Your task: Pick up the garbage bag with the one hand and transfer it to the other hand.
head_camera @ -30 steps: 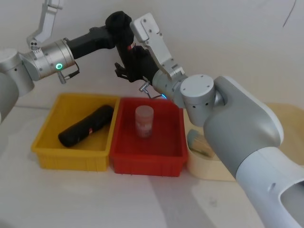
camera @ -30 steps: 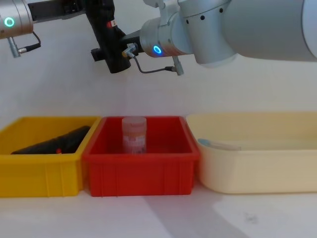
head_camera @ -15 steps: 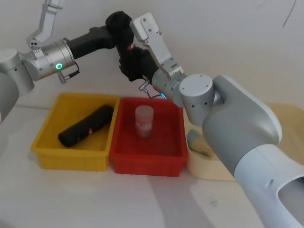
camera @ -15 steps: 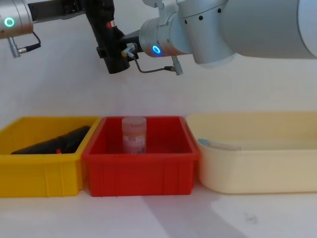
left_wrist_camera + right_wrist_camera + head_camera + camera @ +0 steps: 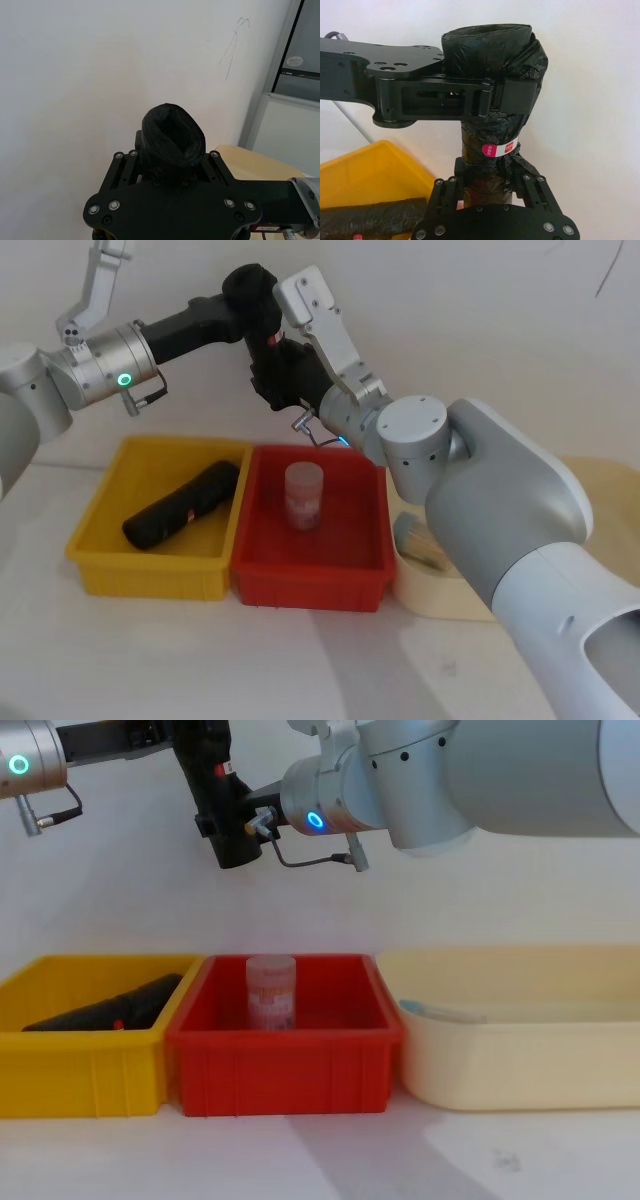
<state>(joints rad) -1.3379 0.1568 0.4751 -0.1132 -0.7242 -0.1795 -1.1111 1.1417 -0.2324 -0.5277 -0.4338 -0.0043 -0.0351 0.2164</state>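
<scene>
Trays stand nearest to you on the table: the yellow tray (image 5: 100, 565) with a second black roll (image 5: 183, 505) lying in it, the red tray (image 5: 305, 585) with a jar (image 5: 304, 495), and the cream tray (image 5: 500, 1070) at the right. Above and behind them, the garbage bag (image 5: 490, 135) hangs upright in the air. The left gripper (image 5: 495, 97) is clamped around its upper part, and the right gripper (image 5: 492, 182) is closed on its lower part, below the red label, fingers touching both sides. You should probably first make sure the right grip is firm. Then open the left jaws fully and pull that arm away sideways, slowly, because the loose plastic may catch on a finger.
</scene>
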